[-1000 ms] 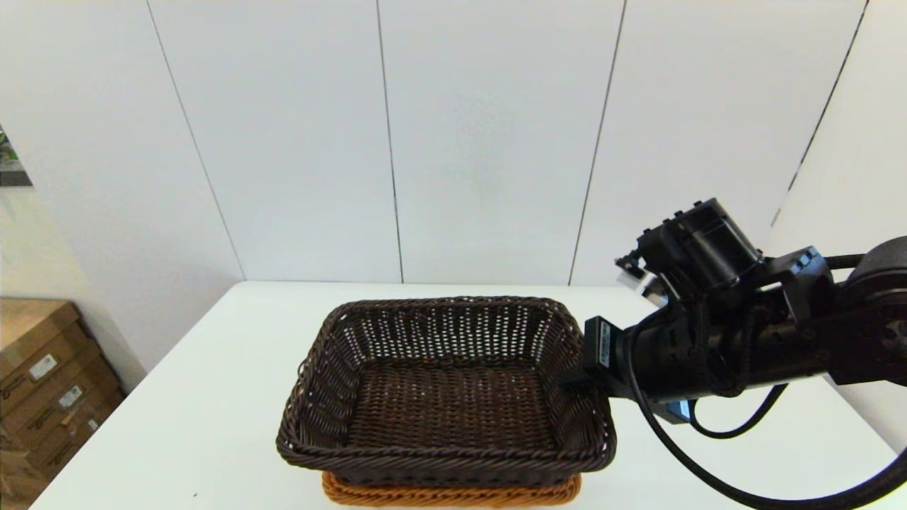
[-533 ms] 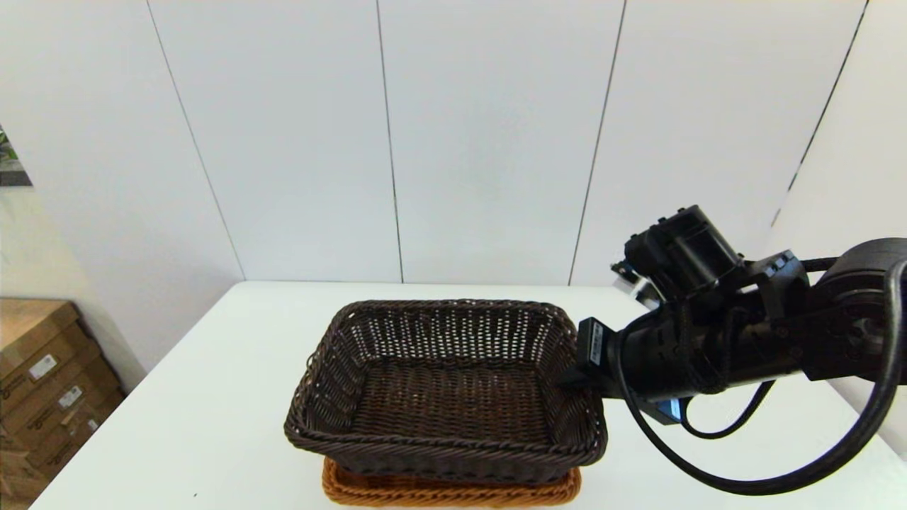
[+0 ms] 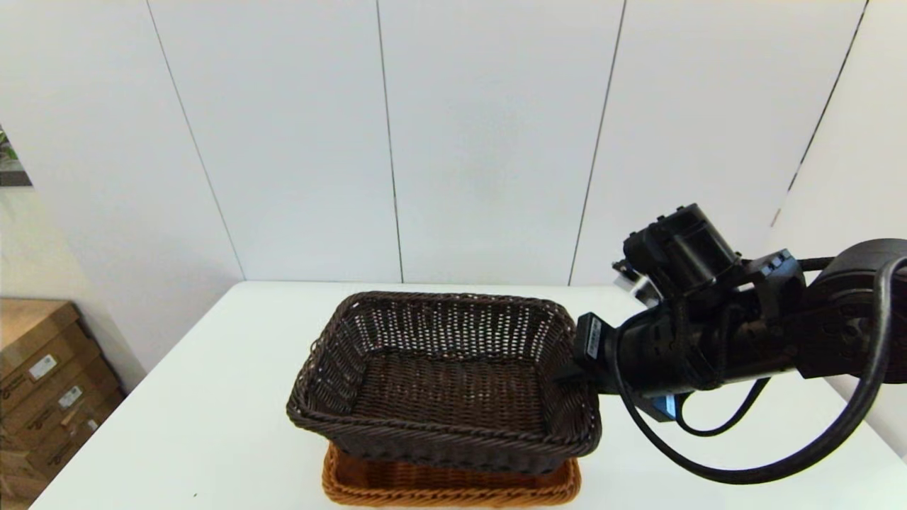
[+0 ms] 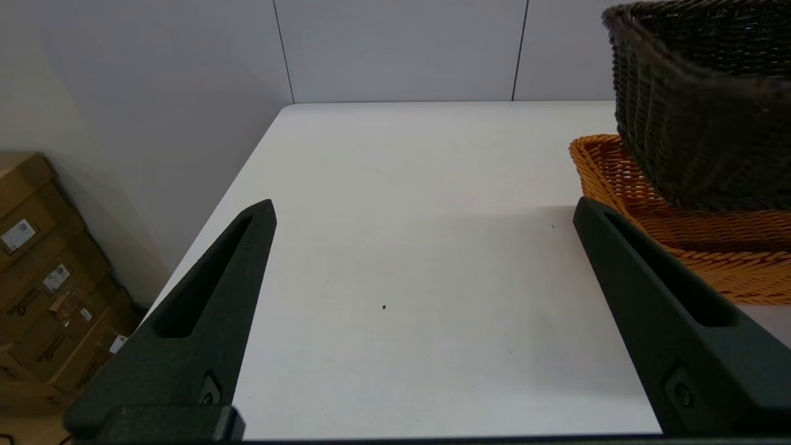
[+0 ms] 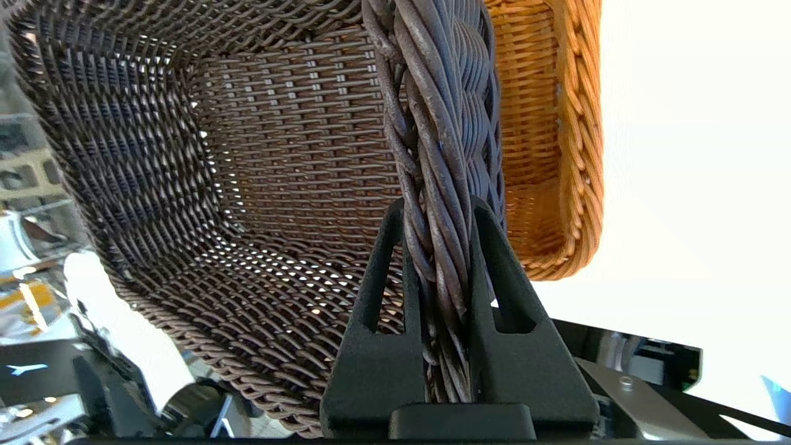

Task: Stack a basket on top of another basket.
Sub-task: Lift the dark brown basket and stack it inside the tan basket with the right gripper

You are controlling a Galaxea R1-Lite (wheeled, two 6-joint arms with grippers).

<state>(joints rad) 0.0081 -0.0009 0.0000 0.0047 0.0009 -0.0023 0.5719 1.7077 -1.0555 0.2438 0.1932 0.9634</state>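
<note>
The dark brown basket (image 3: 443,386) hangs in the air over the orange-tan basket (image 3: 453,483), which lies on the white table near its front edge. My right gripper (image 3: 567,375) is shut on the braided rim of the dark basket's right side. In the right wrist view the fingers (image 5: 377,296) pinch the dark rim (image 5: 442,123), with the orange-tan basket (image 5: 544,123) behind it. The dark basket is tilted, its far side higher. My left gripper (image 4: 420,216) stands open over bare table to the left of both baskets (image 4: 698,99), holding nothing.
The white table (image 3: 212,397) ends at a white panelled wall behind. Cardboard boxes (image 3: 42,382) stand on the floor off the table's left edge. The right arm and its looping cable (image 3: 744,453) reach in over the table's right part.
The dark brown basket has shifted back and risen slightly at its far side, showing more of the orange-tan basket beneath its front. The right arm moved a little left with it.
</note>
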